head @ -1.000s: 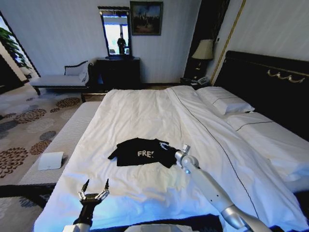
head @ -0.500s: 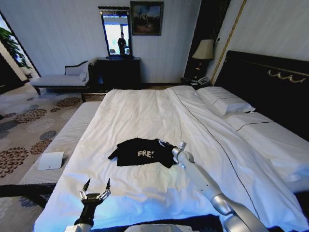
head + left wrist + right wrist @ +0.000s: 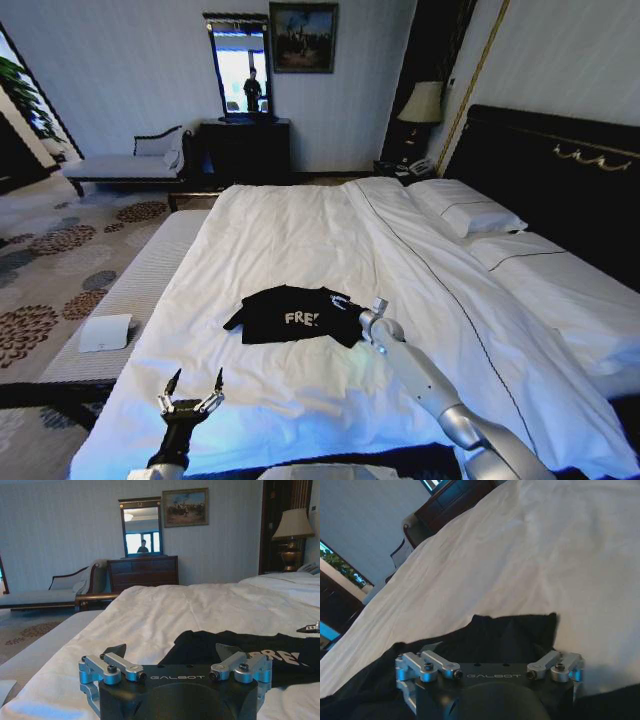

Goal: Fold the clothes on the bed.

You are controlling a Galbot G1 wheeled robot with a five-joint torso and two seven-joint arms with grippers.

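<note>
Black T-shirt (image 3: 292, 314), white "FRE" lettering, on white bed (image 3: 300, 235).

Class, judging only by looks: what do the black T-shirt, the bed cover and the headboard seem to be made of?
T-shirt: soft matte knit, probably cotton; it lies limp and rumpled, with white printed letters.
Bed cover: smooth white woven cloth, likely cotton; shallow creases, slight sheen.
Headboard: dark and rigid with a gilt ornament; possibly lacquered wood, though padding cannot be ruled out.
</note>
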